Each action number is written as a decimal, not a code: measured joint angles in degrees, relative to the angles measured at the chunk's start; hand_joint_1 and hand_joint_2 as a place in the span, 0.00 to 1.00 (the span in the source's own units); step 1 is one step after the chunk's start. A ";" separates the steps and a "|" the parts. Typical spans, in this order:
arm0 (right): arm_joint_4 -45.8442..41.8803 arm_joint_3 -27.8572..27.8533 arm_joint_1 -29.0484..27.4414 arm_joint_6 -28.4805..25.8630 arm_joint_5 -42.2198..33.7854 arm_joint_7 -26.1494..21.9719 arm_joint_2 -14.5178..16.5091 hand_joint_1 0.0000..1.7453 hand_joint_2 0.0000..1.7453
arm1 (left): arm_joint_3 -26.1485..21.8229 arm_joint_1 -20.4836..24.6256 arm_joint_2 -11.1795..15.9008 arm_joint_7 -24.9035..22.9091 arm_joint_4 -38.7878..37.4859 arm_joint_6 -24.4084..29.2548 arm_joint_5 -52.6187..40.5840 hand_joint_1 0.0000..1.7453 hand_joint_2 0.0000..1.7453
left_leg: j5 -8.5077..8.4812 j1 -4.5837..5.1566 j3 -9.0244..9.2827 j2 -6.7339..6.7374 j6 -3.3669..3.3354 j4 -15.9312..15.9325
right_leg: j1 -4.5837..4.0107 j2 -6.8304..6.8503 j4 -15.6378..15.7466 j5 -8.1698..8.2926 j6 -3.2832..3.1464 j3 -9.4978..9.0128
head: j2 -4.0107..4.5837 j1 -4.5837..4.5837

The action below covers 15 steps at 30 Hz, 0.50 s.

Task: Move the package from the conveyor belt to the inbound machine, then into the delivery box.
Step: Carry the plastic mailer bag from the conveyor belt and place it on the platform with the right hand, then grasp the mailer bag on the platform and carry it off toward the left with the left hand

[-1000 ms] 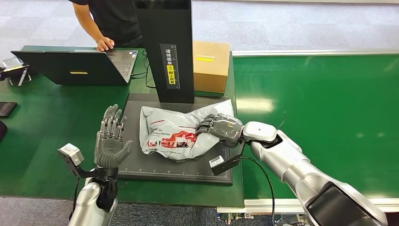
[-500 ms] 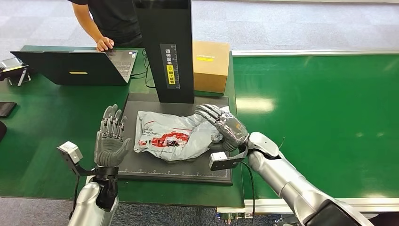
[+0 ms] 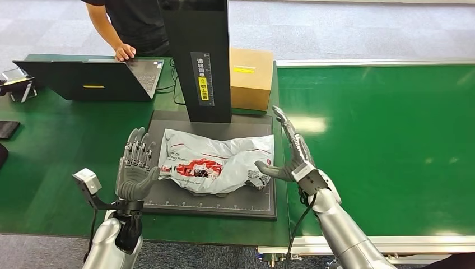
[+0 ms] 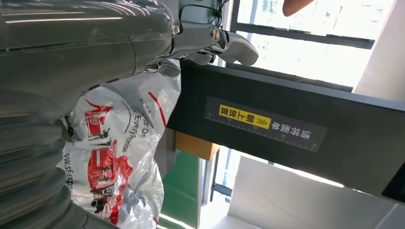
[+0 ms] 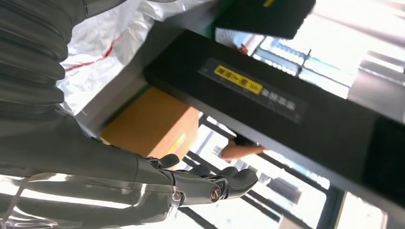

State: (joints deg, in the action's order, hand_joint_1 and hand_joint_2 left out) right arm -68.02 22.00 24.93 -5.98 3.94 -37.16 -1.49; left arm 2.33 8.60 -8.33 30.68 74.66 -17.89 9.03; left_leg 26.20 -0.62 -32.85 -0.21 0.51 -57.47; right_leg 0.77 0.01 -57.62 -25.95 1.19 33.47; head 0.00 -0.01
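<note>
Fingers spread, both hands empty | package point(image 3: 215, 167) lies crumpled at frame centre on inbound machine's black plate point(image 3: 168, 203) | left hand point(image 3: 134, 171) and right hand point(image 3: 291, 157) flank it | advice: close inward evenly, gather slack plastic before lifting.

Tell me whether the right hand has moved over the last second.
Yes. The right hand has let go, lifted off the package and drawn right, off the black platform.

— What do we see differently from a second ago?
— Our right hand point(image 3: 292, 159) no longer presses on the package point(image 3: 215, 166); it stands beside it, fingers point(image 3: 284, 124) spread and raised.
— And the package?
— It lies a little flatter and wider. Our left hand point(image 3: 136, 168) sits slightly nearer to it.
</note>
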 joint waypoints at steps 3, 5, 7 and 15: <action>-4.35 -4.50 -3.45 1.28 0.72 0.14 1.18 0.00 1.00 | -0.03 -0.22 0.08 -0.03 0.01 1.50 -0.58 0.00 1.00 | 0.00 0.00 0.00 0.00 0.00 0.00 | 0.00 0.01 0.00 0.00 0.00 0.00 | 0.00 0.00; -7.27 -7.12 -5.97 1.86 1.54 0.40 2.00 0.00 1.00 | -0.07 -0.47 0.10 -0.08 0.04 2.36 -0.98 0.00 1.00 | 0.00 0.00 -0.01 -0.01 0.00 0.00 | 0.00 0.01 0.00 0.00 0.00 0.00 | 0.00 0.01; -9.84 -9.35 -8.15 2.53 2.08 0.81 2.76 0.00 1.00 | -0.10 -0.71 0.10 -0.13 0.14 2.80 -1.26 0.00 1.00 | 0.01 0.00 -0.01 -0.01 0.00 0.01 | 0.00 0.00 0.00 0.00 0.00 0.01 | 0.00 0.00; -15.88 -16.88 -14.35 6.60 3.62 3.20 6.93 0.00 1.00 | -0.25 -1.55 -0.19 -0.34 0.75 0.67 -2.54 0.00 1.00 | 0.01 0.00 0.00 0.00 0.00 0.01 | 0.00 0.00 0.00 -0.01 0.00 0.01 | 0.00 0.00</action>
State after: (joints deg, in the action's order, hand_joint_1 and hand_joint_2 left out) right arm -83.90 5.12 10.58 0.61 7.56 -33.96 5.44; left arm 2.08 7.05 -8.52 30.34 75.41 -17.22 6.49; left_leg 26.21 -0.62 -32.85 -0.21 0.51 -57.46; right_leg 0.77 0.01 -57.62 -25.96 1.18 33.48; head 0.00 -0.01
